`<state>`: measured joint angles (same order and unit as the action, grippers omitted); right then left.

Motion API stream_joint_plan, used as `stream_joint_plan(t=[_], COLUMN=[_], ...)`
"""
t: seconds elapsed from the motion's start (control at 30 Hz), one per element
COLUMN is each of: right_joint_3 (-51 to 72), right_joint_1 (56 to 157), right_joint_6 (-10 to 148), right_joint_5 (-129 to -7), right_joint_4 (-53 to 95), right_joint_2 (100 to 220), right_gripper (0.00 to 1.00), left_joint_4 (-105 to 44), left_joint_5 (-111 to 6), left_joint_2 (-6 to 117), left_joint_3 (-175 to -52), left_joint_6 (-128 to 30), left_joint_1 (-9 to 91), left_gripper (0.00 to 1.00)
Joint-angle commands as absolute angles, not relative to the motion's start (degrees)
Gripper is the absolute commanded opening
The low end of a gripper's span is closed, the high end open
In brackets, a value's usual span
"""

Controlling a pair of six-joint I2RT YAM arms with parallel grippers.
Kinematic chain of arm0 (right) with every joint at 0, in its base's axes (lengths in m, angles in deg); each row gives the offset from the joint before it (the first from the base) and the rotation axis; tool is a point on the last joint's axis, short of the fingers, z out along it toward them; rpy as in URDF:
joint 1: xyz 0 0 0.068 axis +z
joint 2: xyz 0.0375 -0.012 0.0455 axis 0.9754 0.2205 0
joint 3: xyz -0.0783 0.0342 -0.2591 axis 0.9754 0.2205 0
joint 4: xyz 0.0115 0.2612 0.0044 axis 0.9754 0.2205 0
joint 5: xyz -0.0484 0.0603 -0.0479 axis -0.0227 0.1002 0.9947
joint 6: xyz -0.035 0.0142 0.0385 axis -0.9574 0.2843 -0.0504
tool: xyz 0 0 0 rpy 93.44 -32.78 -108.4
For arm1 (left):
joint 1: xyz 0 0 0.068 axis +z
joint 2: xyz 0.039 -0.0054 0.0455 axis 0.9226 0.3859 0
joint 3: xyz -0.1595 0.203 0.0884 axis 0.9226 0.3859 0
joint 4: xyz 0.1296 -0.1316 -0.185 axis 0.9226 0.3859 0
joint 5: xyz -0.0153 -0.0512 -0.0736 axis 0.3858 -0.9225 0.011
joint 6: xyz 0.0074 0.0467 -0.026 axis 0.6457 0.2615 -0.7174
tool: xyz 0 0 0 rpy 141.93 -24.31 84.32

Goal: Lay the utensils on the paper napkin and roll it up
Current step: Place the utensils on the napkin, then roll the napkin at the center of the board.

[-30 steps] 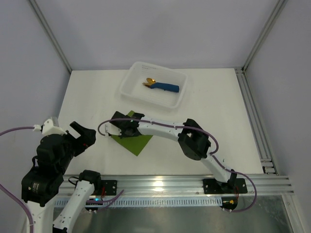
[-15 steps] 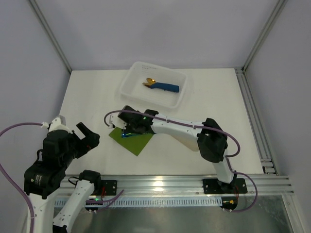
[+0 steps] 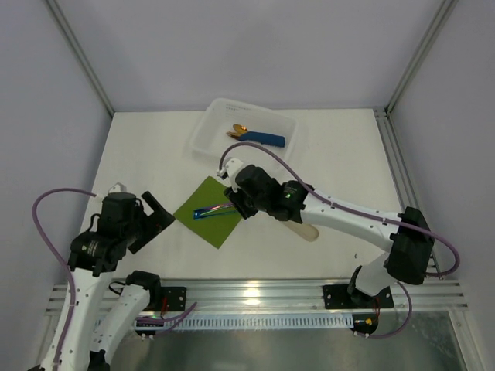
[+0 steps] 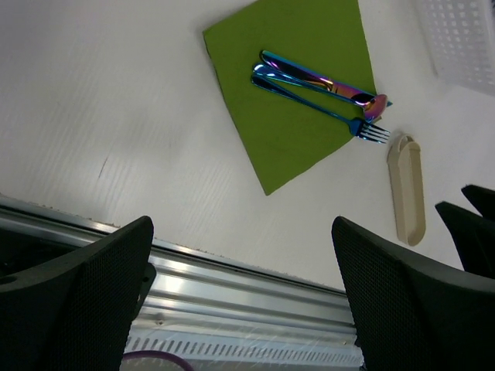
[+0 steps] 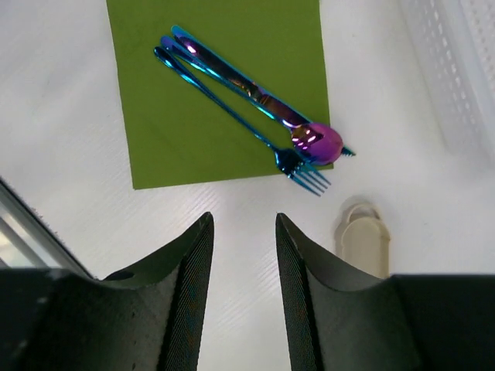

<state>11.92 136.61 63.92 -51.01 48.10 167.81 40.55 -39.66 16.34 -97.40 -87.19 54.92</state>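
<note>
Three iridescent utensils (image 5: 261, 98) lie on the plain green paper napkin (image 5: 178, 131)

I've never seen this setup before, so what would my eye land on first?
The rainbow-sheened utensils lie bunched diagonally on the olive-green paper napkin in mid-table, their tips poking past its edge. Behind them, a white bin holds a blue roll with gold cutlery. A beige oblong piece lies beside those tips.

The white desk (image 3: 348, 154) carries a green paper napkin (image 3: 213, 230) lying flat near the front, a beige oblong piece (image 3: 303, 229) just beside the napkin's right corner, and a white plastic bin (image 3: 205, 135) toward the back.
</note>
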Motion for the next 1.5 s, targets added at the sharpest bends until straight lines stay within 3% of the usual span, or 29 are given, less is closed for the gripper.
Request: stream_joint_plan(t=[0.0, 0.13, 0.17, 0.27, 0.4, 0.57, 0.83, 1.47], right_joint_3=[17.5, 23.2, 25.4, 27.2, 29.7, 33.2, 36.7, 35.7], right_joint_1=[136.2, 133.8, 132.8, 127.6, 125.2, 124.1, 120.7, 120.7], right_joint_6=[77.0, 81.6, 83.0, 86.0, 87.2, 92.9, 91.1, 88.9], right_joint_5=[-53.3, -54.4, -55.8, -68.2, -71.8, -60.9, -74.8, -76.0], right_joint_4=[41.0, 36.8, 36.1, 34.6, 34.3, 37.5, 35.2, 36.6], right_joint_2=[161.2, 155.6, 154.8, 153.2, 150.9, 144.8, 143.7, 137.9], right_gripper=[0.42, 0.73, 0.89, 0.99, 0.99, 1.00, 0.99, 0.99], left_joint_4=[31.9, 28.5, 27.8, 24.8, 22.6, 21.5, 20.4, 9.8], left_joint_5=[-41.0, -39.1, -38.7, -37.6, -35.2, -34.4, -40.5, -39.4], left_joint_2=[18.1, 25.3, 27.0, 33.5, 41.6, 42.8, 42.2, 40.3], left_joint_3=[-93.6, -92.4, -92.4, -92.7, -93.8, -92.8, -89.6, -83.8], left_joint_6=[-92.0, -91.7, -91.4, -90.0, -88.6, -87.1, -85.6, -90.7], left_joint_1=[54.8, 54.9, 54.9, 55.1, 55.7, 58.0, 63.5, 63.6], left_gripper=[0.99, 0.99, 0.99, 0.99, 0.99, 0.99, 0.99, 0.81])
